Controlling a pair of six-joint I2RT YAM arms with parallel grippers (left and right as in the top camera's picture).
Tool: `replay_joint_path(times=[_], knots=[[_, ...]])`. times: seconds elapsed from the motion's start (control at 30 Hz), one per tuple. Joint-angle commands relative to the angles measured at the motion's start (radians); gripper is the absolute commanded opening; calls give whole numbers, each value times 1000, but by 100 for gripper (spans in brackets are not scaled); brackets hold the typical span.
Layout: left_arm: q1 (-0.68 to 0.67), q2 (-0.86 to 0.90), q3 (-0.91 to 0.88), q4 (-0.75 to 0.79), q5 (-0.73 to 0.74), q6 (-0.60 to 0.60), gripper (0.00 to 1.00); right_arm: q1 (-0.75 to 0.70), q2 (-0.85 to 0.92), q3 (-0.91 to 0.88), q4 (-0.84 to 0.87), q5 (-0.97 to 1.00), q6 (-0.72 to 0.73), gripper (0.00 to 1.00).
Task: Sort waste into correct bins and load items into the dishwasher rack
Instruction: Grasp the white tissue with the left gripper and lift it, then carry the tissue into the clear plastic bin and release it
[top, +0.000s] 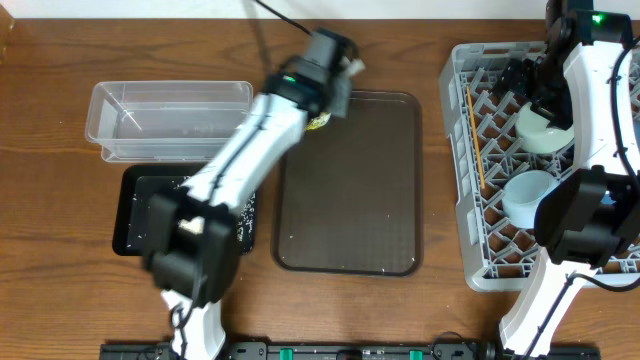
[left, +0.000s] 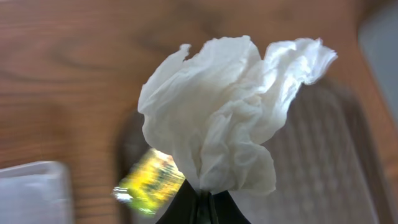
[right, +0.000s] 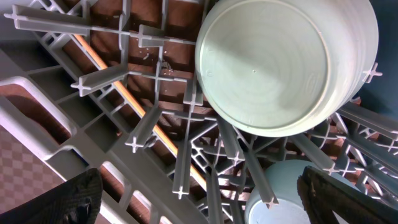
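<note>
The left hand (left: 202, 208) is clamped shut on the crumpled white tissue (left: 230, 112), holding it up over the far left corner of the brown tray (top: 350, 190). The yellow-green wrapper (left: 149, 180) lies below, near the tray's edge. The right hand (right: 205, 199) hangs wide open over the grey rack (top: 462, 200), where a mint bowl (right: 280, 62) and the wooden stick (right: 124, 87) rest among the pegs.

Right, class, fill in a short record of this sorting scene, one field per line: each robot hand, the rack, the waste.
Left hand: shut on a crumpled white tissue, by the far edge of the large dark brown serving tray
Right hand: open, holding nothing, over the large grey plastic peg rack
In the rack: a small pale mint bowl, a second mint bowl, a thin wooden stick
Yellow-green snack wrapper: on the serving tray
Shallow black rectangular tray: loose white rice grains inside
</note>
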Motion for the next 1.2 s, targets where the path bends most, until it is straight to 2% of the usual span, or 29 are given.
replay_joint_path(times=[0.0, 0.23, 0.33, 0.53, 0.77, 0.97, 1.03, 1.1, 1.17], knots=[[114, -66, 0, -3, -16, -171, 6, -2, -32, 1, -1, 1, 11, 99], [314, -68, 0, -92, -16, -547, 6, -2, -32, 1, -1, 1, 11, 99], [377, -66, -1, -119, -16, -666, 6, -2, -32, 1, -1, 1, 11, 99], [447, -66, -1, -163, -16, -752, 6, -2, -32, 1, -1, 1, 11, 99], [461, -66, -3, -208, -22, -794, 6, -2, -32, 1, -1, 1, 11, 99], [461, -66, -3, -354, -157, -1097, 7, -2, -32, 1, -1, 1, 11, 99], [461, -66, -3, -371, -179, -1154, 15, -2, -32, 1, -1, 1, 11, 99], [461, -66, -3, -362, -181, -1154, 17, -2, -32, 2, -1, 1, 11, 99], [461, -66, -3, -355, -181, -1154, 26, -2, -32, 1, -1, 1, 11, 99]])
